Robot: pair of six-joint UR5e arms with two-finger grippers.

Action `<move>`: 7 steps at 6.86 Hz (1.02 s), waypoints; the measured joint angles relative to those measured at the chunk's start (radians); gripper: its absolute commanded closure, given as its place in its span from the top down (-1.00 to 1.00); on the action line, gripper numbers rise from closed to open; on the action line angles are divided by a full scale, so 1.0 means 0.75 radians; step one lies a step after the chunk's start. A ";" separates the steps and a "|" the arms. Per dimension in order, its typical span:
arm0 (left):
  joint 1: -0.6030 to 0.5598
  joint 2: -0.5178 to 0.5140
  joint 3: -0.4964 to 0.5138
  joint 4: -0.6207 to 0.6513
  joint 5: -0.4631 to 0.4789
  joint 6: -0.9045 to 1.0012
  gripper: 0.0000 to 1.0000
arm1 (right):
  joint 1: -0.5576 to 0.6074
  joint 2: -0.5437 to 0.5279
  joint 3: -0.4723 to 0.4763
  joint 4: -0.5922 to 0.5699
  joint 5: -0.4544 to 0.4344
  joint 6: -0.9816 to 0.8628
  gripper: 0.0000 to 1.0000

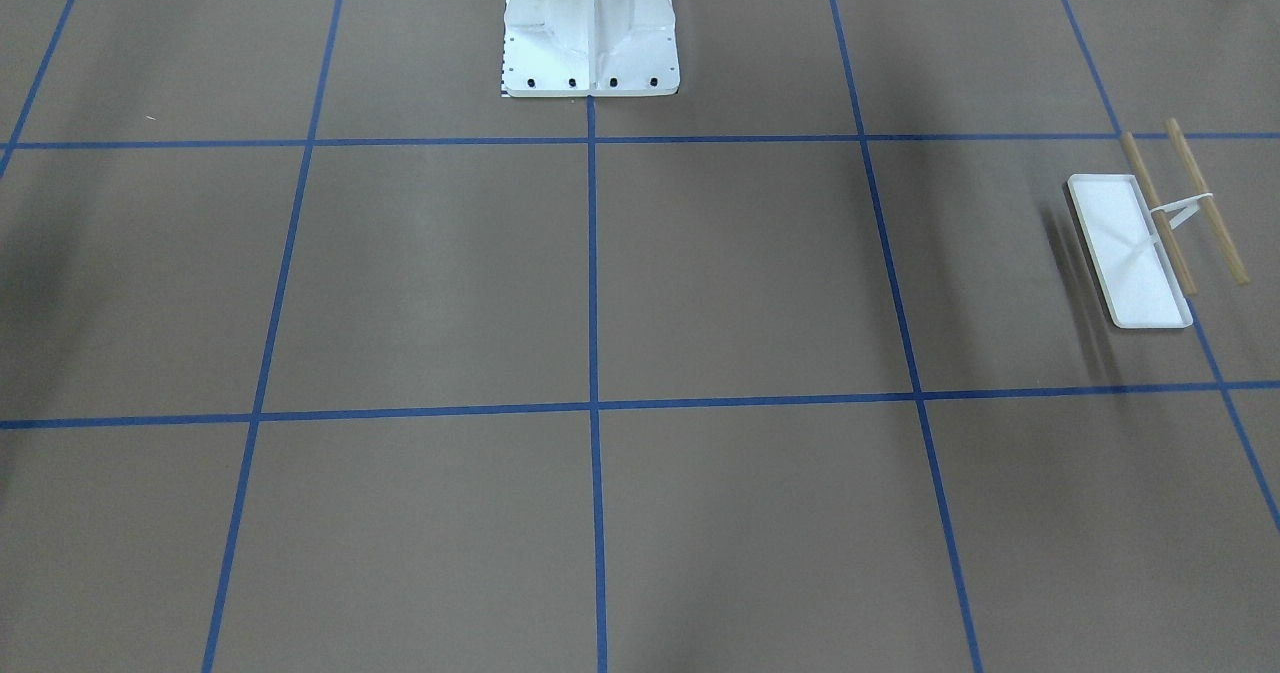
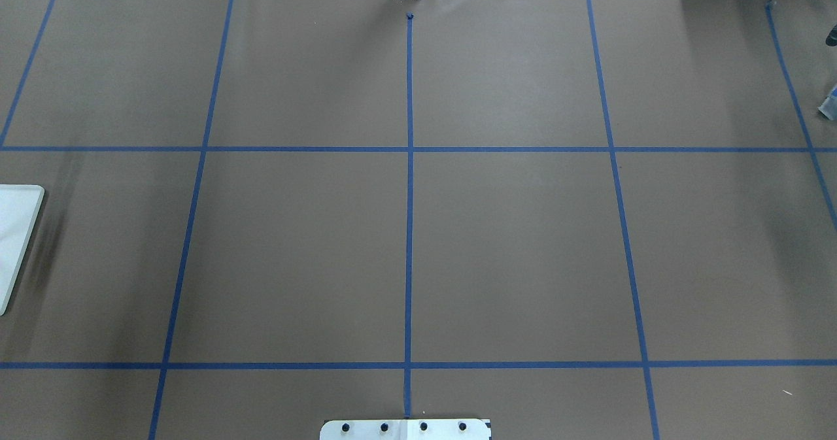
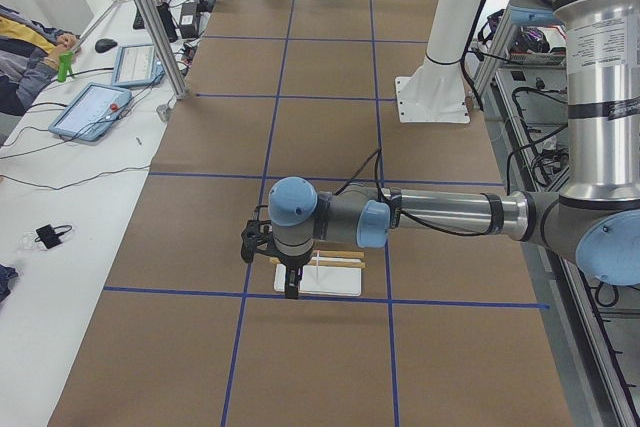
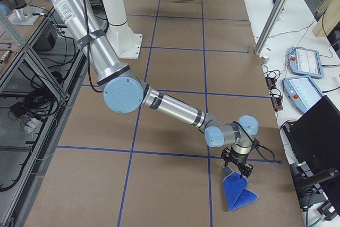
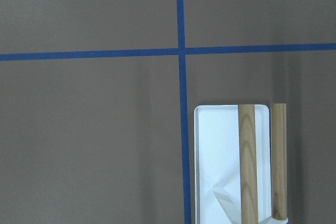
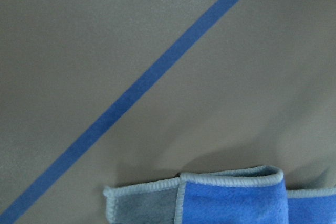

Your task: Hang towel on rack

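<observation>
The royal-blue towel (image 4: 240,194) lies crumpled on the brown paper surface (image 4: 170,110) at the robot's right end. One flap is folded over, so the wrist view shows its greyer reverse and pale stitched edge. The right gripper (image 4: 238,173) points down at the towel's raised upper corner, and I cannot tell whether its jaws are clenched on the cloth or released. The rack (image 1: 1150,243) stands well apart at the left end, beside a crossing of blue tape lines (image 5: 180,51), with its two wooden dowel bars (image 5: 247,161) parallel above the white tray base (image 5: 218,145). The left gripper (image 3: 290,287) hangs over the rack, and I cannot tell its jaws' state. A label (image 3: 592,47) on the left arm carries print too small to read.
</observation>
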 measured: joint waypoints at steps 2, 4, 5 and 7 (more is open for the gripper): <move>0.000 0.000 0.001 0.000 0.000 -0.001 0.96 | -0.017 -0.019 0.004 0.007 -0.003 -0.006 0.74; 0.000 0.000 0.001 0.000 0.000 -0.001 0.96 | -0.028 -0.042 0.005 0.011 -0.004 -0.009 0.66; 0.000 0.000 0.001 0.000 0.000 -0.001 0.96 | -0.037 -0.048 0.006 0.015 -0.004 -0.010 0.47; 0.000 0.000 -0.003 0.001 0.000 -0.001 0.96 | -0.049 -0.054 0.005 0.017 -0.015 -0.038 -0.28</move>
